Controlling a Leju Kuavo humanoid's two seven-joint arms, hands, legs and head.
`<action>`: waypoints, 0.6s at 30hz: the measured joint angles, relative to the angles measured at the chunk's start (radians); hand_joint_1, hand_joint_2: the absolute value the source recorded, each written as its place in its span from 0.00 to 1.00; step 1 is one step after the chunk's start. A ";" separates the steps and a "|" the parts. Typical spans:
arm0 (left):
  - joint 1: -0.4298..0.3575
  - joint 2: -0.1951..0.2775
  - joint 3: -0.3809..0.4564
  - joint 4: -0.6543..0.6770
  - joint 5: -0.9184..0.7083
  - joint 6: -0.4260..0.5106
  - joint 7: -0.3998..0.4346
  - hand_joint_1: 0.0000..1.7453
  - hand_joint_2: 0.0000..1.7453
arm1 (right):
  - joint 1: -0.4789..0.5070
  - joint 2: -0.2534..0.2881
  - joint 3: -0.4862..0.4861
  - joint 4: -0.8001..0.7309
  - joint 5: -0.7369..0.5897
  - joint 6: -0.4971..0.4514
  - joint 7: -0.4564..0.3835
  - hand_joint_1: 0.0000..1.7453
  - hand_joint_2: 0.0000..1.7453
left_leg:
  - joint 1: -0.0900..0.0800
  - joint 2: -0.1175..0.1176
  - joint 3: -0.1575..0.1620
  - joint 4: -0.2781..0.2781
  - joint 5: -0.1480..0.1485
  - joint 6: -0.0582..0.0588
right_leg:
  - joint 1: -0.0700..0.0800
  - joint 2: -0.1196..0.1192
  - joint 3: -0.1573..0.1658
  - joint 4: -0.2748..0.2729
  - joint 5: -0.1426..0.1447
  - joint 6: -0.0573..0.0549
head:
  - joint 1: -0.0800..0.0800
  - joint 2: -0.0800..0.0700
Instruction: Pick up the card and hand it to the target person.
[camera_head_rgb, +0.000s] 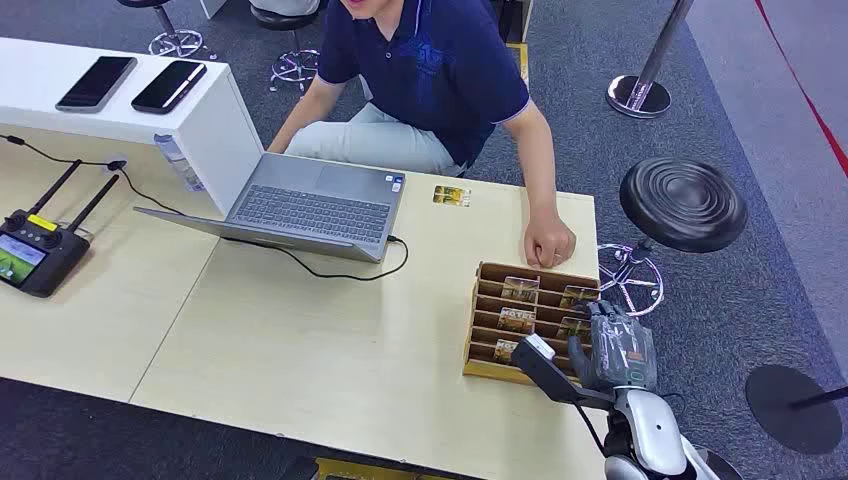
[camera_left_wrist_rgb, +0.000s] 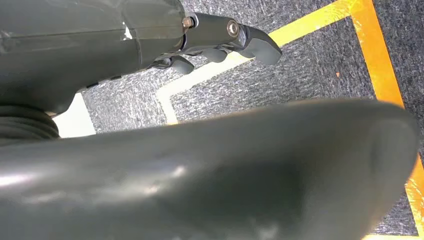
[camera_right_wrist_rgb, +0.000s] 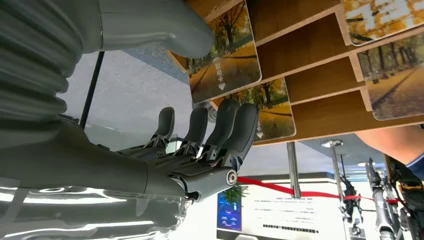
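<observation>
Head view first: right hand hovers at the right end of the wooden card rack, fingers apart and gripping nothing, with the cards standing in the slots just beside and ahead of it. Beyond the rack, a person's fist rests on the table, farther out from the hand than the rack. A laptop sits well away on the far side of the table.

Right wrist view adds what the head view cannot: the fingertips reach up close to a card with an autumn-trees picture, the thumb near its edge, not clearly touching.

Left wrist view shows the left hand over grey carpet with yellow tape lines, fingers loosely curled and holding nothing.
</observation>
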 joint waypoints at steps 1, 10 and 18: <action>0.000 0.000 0.000 0.000 0.000 0.000 0.000 0.00 0.00 | 0.000 0.000 0.000 0.001 -0.001 0.000 0.000 0.50 1.00 | 0.000 0.000 0.000 0.000 0.000 0.000 | 0.000 0.000 0.000 0.000 0.000 0.000 | 0.000 0.000; 0.000 0.000 0.000 0.000 -0.015 0.000 0.000 0.00 0.00 | 0.000 0.000 0.000 0.018 -0.004 -0.009 -0.002 0.65 1.00 | 0.000 0.000 0.000 0.000 0.000 0.000 | 0.000 0.000 0.000 0.000 0.000 0.000 | 0.000 0.000; 0.000 0.000 0.000 0.000 -0.015 0.002 0.001 0.00 0.00 | 0.000 0.005 0.000 0.033 -0.004 -0.018 -0.001 0.79 1.00 | 0.000 0.000 0.000 0.000 0.000 0.000 | 0.000 0.000 0.000 0.000 0.000 0.000 | 0.000 0.000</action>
